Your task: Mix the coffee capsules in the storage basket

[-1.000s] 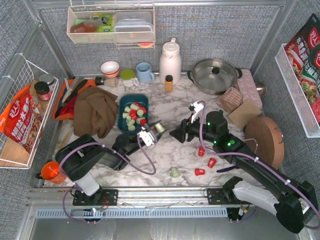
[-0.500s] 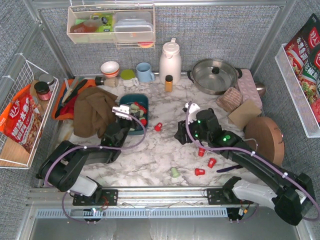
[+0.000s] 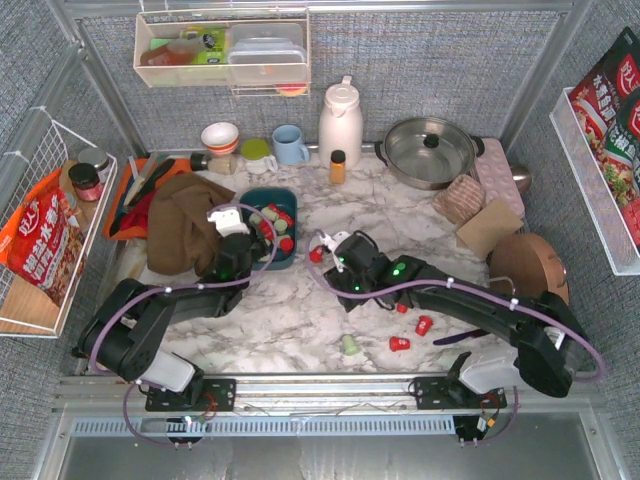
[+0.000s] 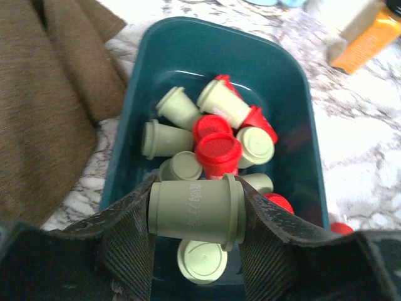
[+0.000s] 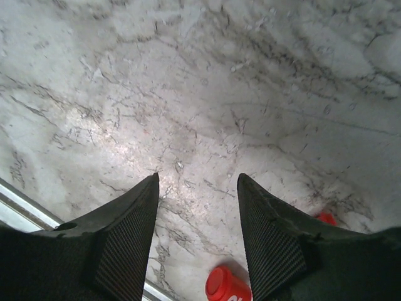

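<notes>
Mock kitchen: pot [image 3: 428,150], thermos [image 3: 340,122], marble counter [image 3: 300,320]

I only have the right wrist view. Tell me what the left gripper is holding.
Observer: The left gripper is shut on a green capsule, held sideways over the storage basket.
Operator: Report what's in the basket.
Observer: It holds red and green capsules jumbled together.
Operator: Name any green strays on the table.
Observer: One loose green capsule lies on the marble near the front edge, with a red one beside it.

left hand [image 4: 197,188] clamps a green capsule [image 4: 188,214], right hand [image 5: 197,183] gapes, seemingly empty.
</notes>
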